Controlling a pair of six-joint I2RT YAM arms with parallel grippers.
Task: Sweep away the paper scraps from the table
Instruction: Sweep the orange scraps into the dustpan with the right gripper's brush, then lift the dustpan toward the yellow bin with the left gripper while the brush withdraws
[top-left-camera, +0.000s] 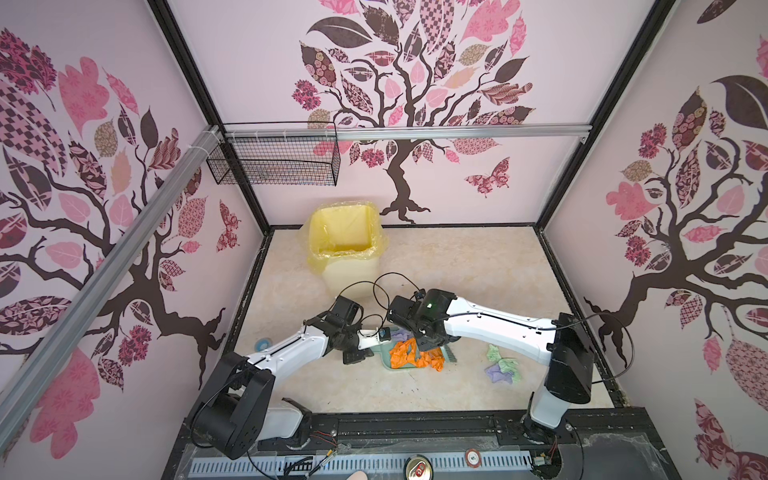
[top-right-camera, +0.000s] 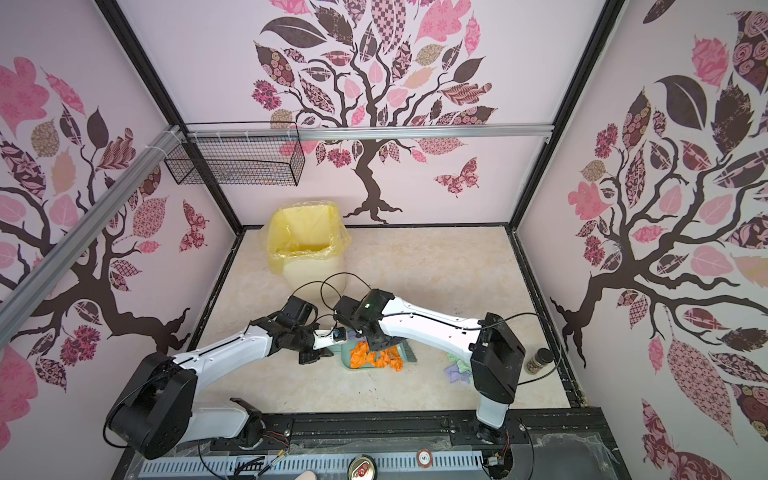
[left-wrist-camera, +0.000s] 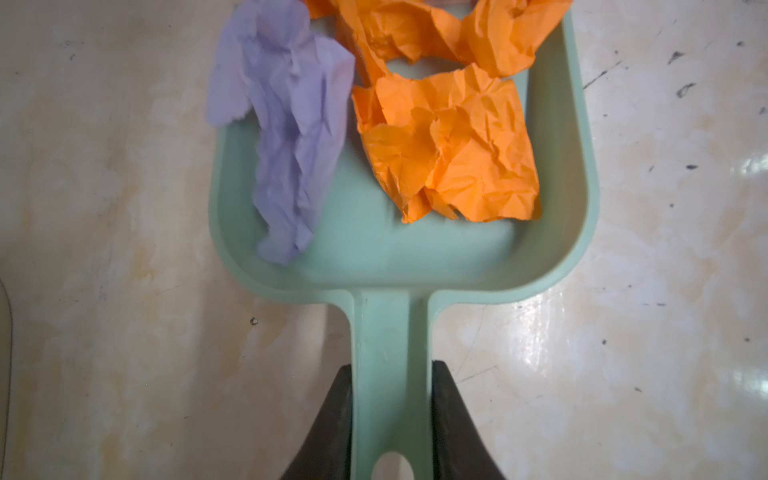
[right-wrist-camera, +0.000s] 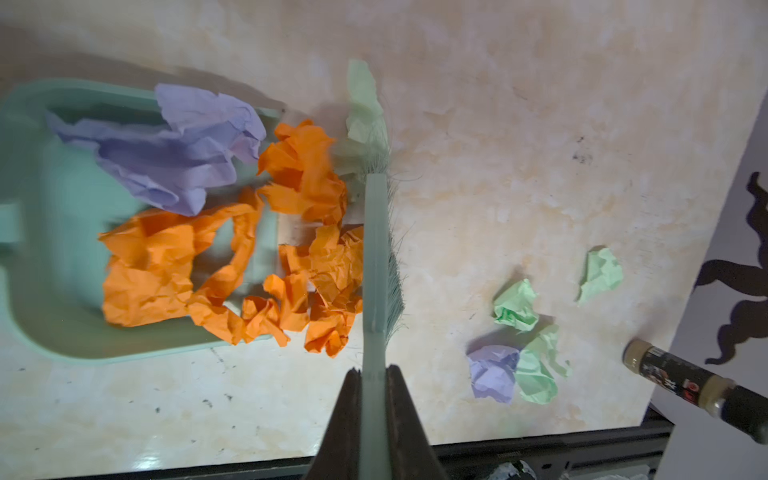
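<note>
1. Sweeping is the step in hand. Scraps (right-wrist-camera: 149, 266): orange ones + one lilac lie in the pan (left-wrist-camera: 374, 249), mid-table toward the front. More orange sits across the pan's lip, pressed betw. lip and brush (right-wrist-camera: 376, 257). A green scrap (right-wrist-camera: 363, 112) is at the brush's far tip, outside the pan.
2. Loose scraps (right-wrist-camera: 515, 307): a few green + one lilac, bunched on the table (top-left-camera: 457, 266) behind the brush. They're well apart from the pan and nearer a dark bottle (right-wrist-camera: 673, 374) by the R wall.
3. Brush: bristles down on the table, roughly parallel to the pan's mouth and just beside it.
4. R gripper (right-wrist-camera: 373, 370): clamped tight on the brush handle.
5. L gripper (left-wrist-camera: 392, 374): narrow, pinching the pan handle from both sides. Pan looks flat on the table, mouth facing the brush.
6. My read: approx. halfway. First batch is nearly in, second bunch not yet touched.
7. Next move, I'd say: a short push toward the pan to get the lip-straddlers right in, w/ the L side keeping the pan from skidding back. Then lift the brush, set it behind the loose bunch, drag that over.
8. Watch out: thin paper is springy and may ride over the bristles or slip round the tip.
9. Bin (top-left-camera: 332, 272) w/ yellow liner stands open at the far left, prob. where the pan gets tipped.
</note>
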